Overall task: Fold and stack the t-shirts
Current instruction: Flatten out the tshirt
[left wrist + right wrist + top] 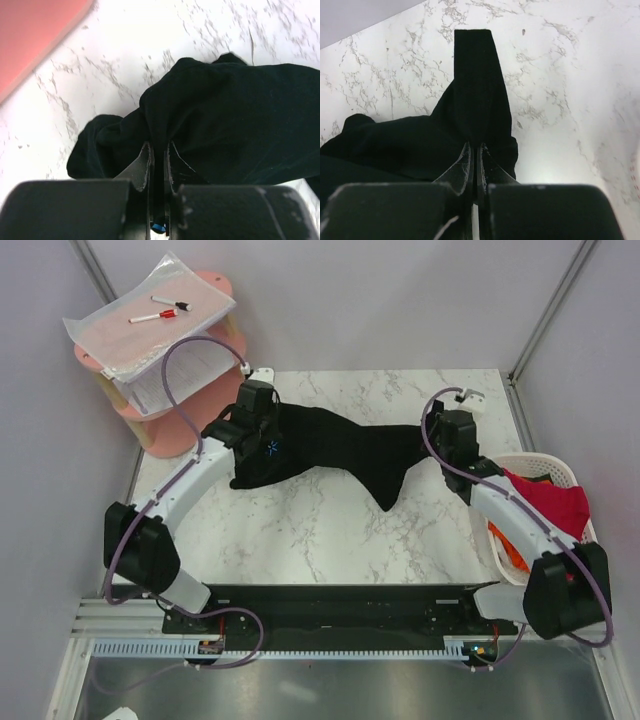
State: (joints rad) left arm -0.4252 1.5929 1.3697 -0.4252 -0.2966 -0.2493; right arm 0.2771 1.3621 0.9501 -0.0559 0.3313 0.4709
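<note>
Left gripper (157,150) and right gripper (474,149) each clamp an edge of the black t-shirt (340,450), held up above the table (300,530); red t-shirt (550,502) and orange t-shirt (512,555) wait in the basket (545,460), nothing folded

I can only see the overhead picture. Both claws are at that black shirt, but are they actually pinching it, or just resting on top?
Observer: The left wrist camera shows the left claw shut on a raised fold of the black shirt.
Operator: And the other one?
Observer: The right wrist camera shows the right claw shut on a narrow end of the shirt, which runs straight away from it over the marble table.
Operator: Is the cloth smooth by the left claw?
Observer: No, its camera shows a rumpled lump beside the fold.
</note>
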